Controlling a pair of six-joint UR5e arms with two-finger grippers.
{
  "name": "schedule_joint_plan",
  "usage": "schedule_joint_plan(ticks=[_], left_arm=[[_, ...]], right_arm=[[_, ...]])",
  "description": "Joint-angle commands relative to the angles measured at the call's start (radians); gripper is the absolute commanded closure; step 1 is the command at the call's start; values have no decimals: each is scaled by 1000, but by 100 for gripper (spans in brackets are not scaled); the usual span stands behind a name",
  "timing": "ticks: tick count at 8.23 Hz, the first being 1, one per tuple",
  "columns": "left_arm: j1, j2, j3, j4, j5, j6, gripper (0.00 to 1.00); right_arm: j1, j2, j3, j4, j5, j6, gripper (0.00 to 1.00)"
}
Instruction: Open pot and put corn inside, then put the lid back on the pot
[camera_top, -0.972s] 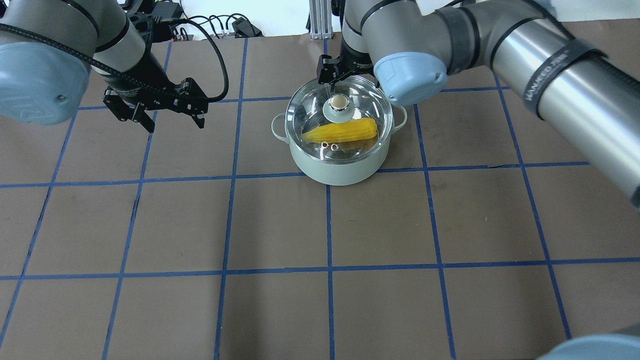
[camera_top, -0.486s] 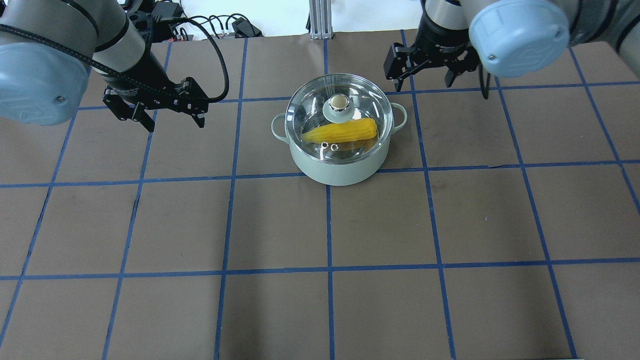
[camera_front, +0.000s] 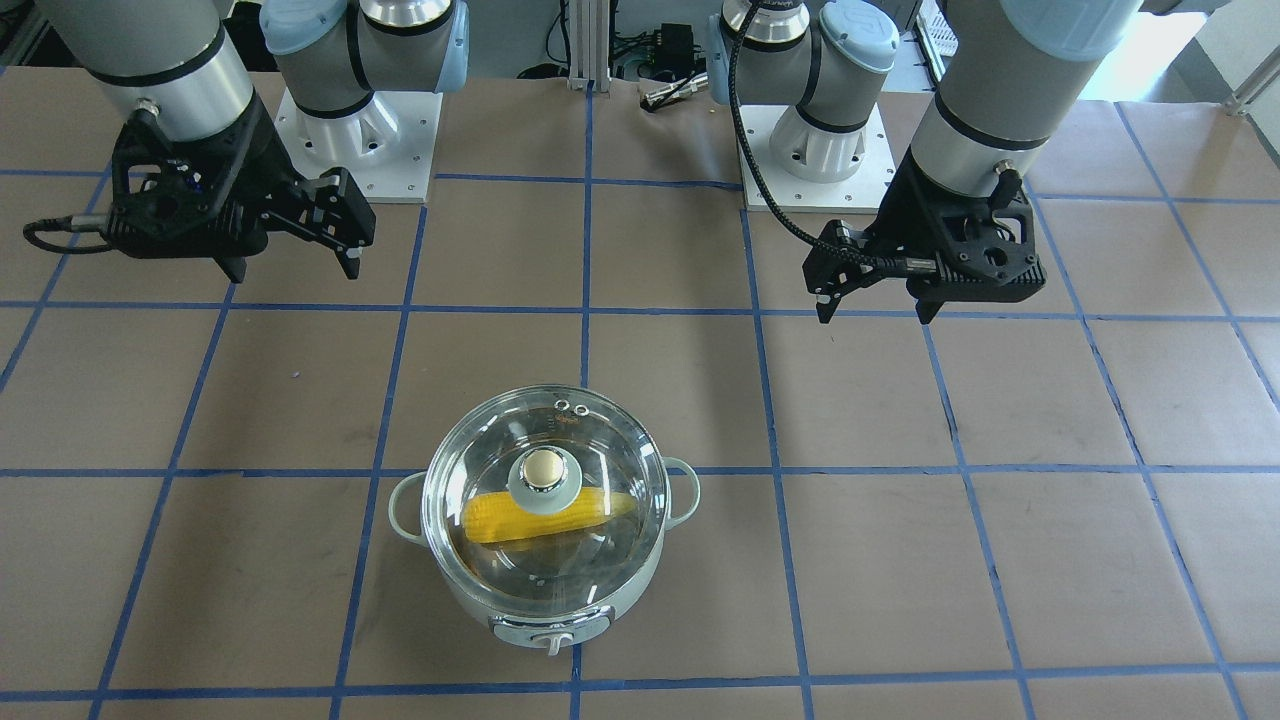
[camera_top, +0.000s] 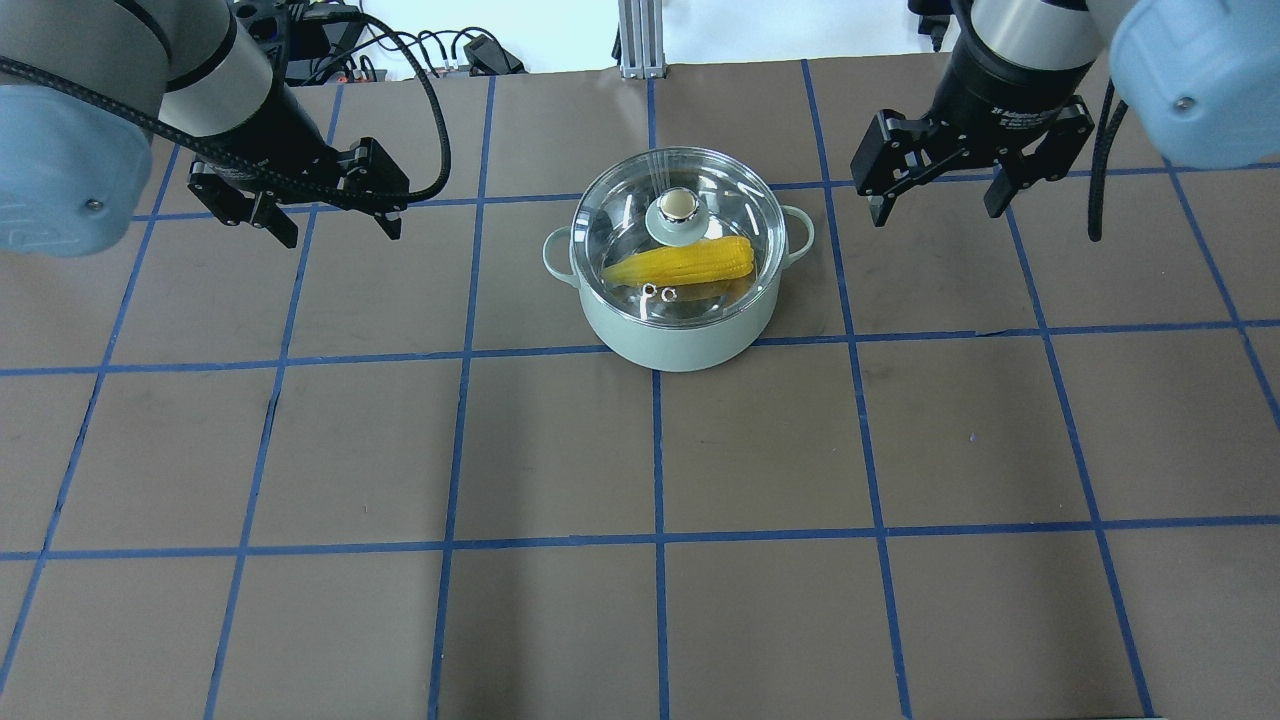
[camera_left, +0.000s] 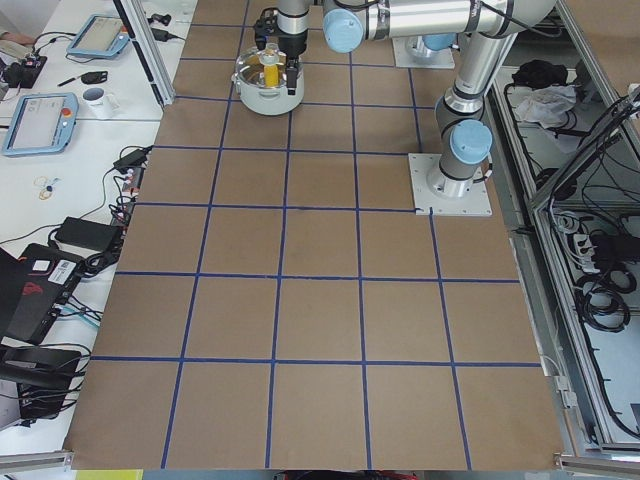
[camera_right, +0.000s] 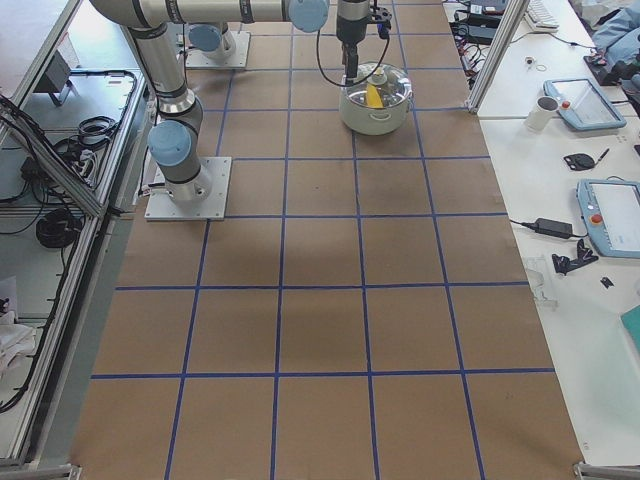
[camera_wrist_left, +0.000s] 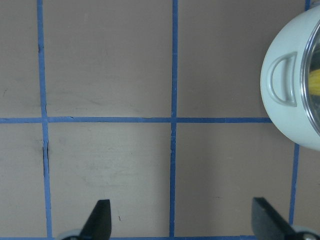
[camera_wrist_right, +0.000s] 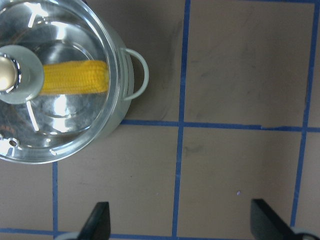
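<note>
A pale green pot (camera_top: 680, 340) is shown standing on a brown counter (camera_top: 560, 450) marked with blue grid lines, toward the edge opposite the robot and roughly midway between the two arms. A clear glass lid (camera_top: 725, 205) is seated flat on the pot's rim, and a yellow corn (camera_top: 690, 262) is seen through the glass, lying inside on the steel bottom. A second ago the right gripper (camera_top: 937, 216) was placed over the lid's knob (camera_top: 678, 208); it has since been lifted and drawn away toward the counter's right end, and is now held well apart from the pot with its fingers (camera_wrist_right: 97, 220) spread and nothing between them. The left gripper (camera_top: 342, 236) is held well apart on the other side, shifted only slightly, its fingers (camera_wrist_left: 100, 220) likewise spread and empty. From this the lid can be judged released, and the task appears finished: corn in, lid back on. The corn's long axis is laid nearly parallel to the counter's far edge, across the pot from handle to handle, with a slight slant. Its tapered tip is pointed toward the counter's left end, its blunt end toward the right.
</note>
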Motion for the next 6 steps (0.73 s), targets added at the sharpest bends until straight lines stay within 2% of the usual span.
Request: schedule_joint_plan(ticks=[1, 6], left_arm=[[-2, 7, -5, 16, 0, 8, 0], [-2, 4, -8, 12, 0, 8, 0]], right_arm=[[-1, -30, 5, 46, 1, -5, 0], [-1, -30, 5, 38, 3, -10, 0]])
